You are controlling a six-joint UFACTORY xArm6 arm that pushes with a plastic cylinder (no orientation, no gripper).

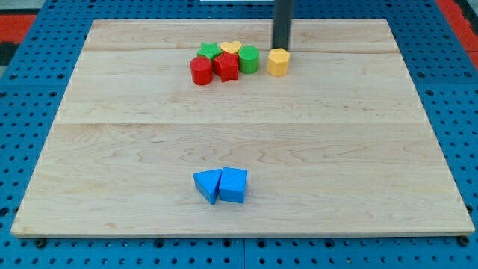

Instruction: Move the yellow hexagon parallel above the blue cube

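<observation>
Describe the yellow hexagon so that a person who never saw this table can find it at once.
Look at the wooden board, near the view's top, where a cluster of red, green and yellow blocks sits. The yellow hexagon stands apart at the view's right of that cluster, with my tip just behind it.

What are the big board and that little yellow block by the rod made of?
The board looks like pale, unvarnished wood: grain lines and plank seams run across it. The yellow hexagon looks like painted wood or plastic, solid matte colour with no grain showing; I cannot tell which. My tip sits just behind it, toward the view's top.
</observation>
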